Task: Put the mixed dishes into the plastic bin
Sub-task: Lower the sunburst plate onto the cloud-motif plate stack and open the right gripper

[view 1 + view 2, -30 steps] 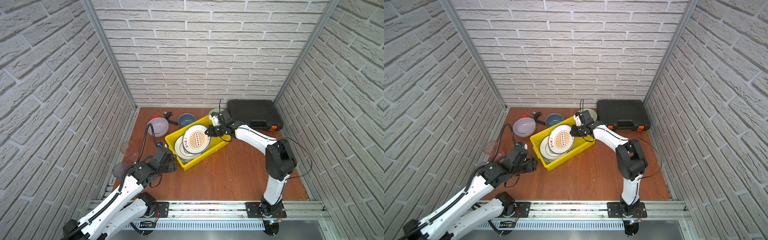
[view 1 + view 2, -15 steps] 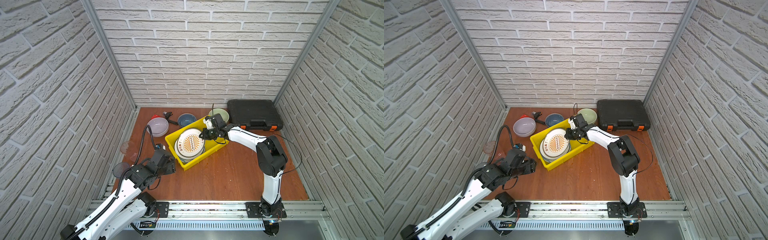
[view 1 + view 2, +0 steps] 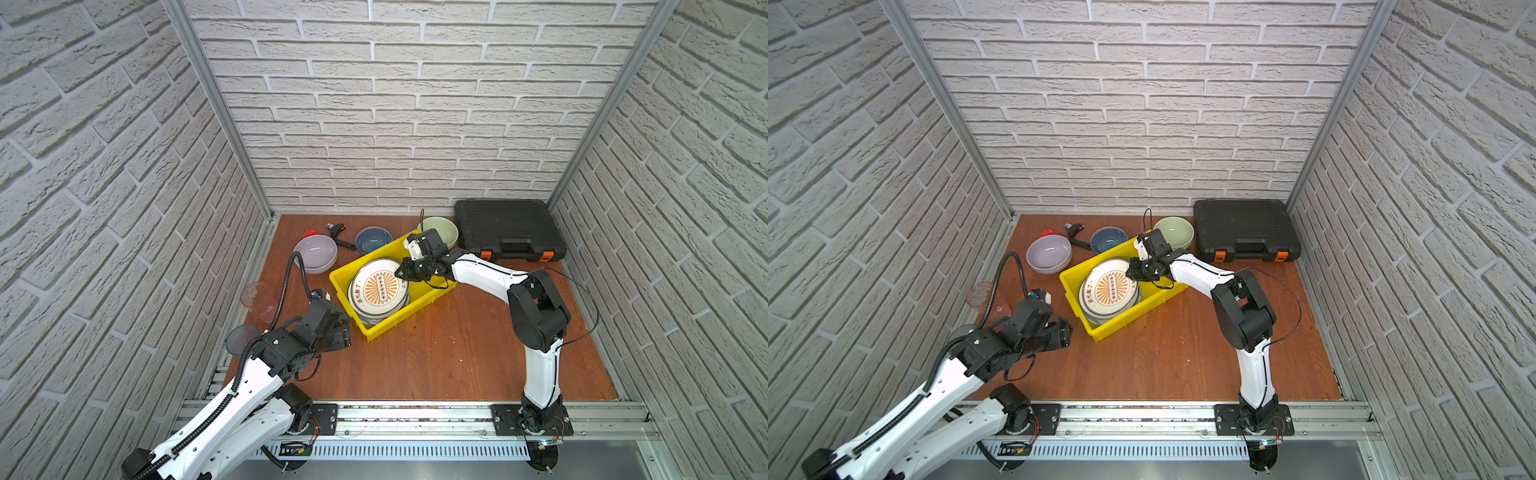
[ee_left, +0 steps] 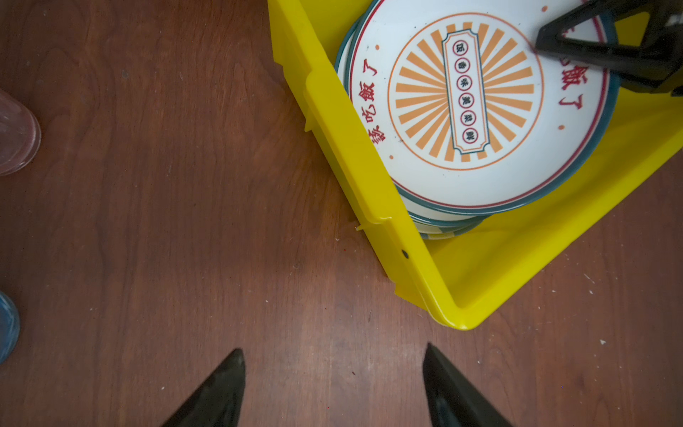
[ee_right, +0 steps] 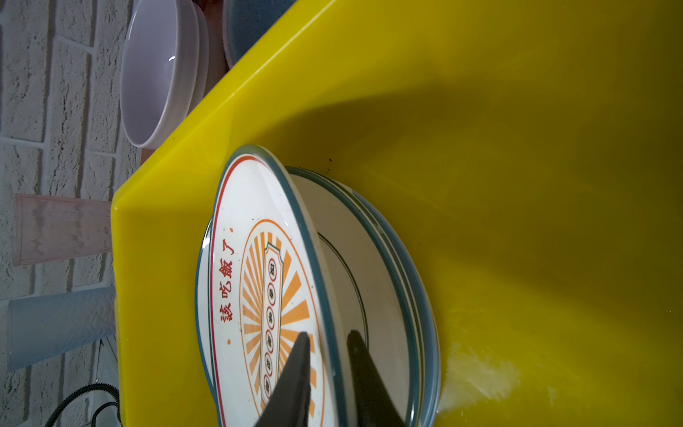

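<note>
Between the barely parted jaws of my right gripper [image 5: 328, 334], gripping or not I cannot tell, the printed plate [image 5: 258, 258] leans on the stack [image 5: 388, 277] inside the yellow bin [image 5: 480, 148], while the lilac bowl [image 3: 314, 253], dark-blue bowl [image 3: 373, 240], pale-green bowl [image 3: 442, 230], pink tumbler [image 3: 257, 295] and blue tumbler [image 3: 242, 337] wait outside it, and my left gripper [image 4: 332, 351] hangs wide open and empty beside the bin.

A black case [image 3: 508, 228] lies flat and shut at the 1 o'clock corner of the brown wooden tabletop [image 3: 436, 357], close against the back wall in both top views. Two orange latches [image 3: 487, 254] sit on its edge facing 6 o'clock. A red-and-black wrench [image 3: 337, 227] lies at 11 o'clock, near the back wall. White brick-pattern walls [image 3: 395, 104] close off 9, 12 and 3 o'clock; a metal rail [image 3: 415, 415] runs along 6 o'clock.
</note>
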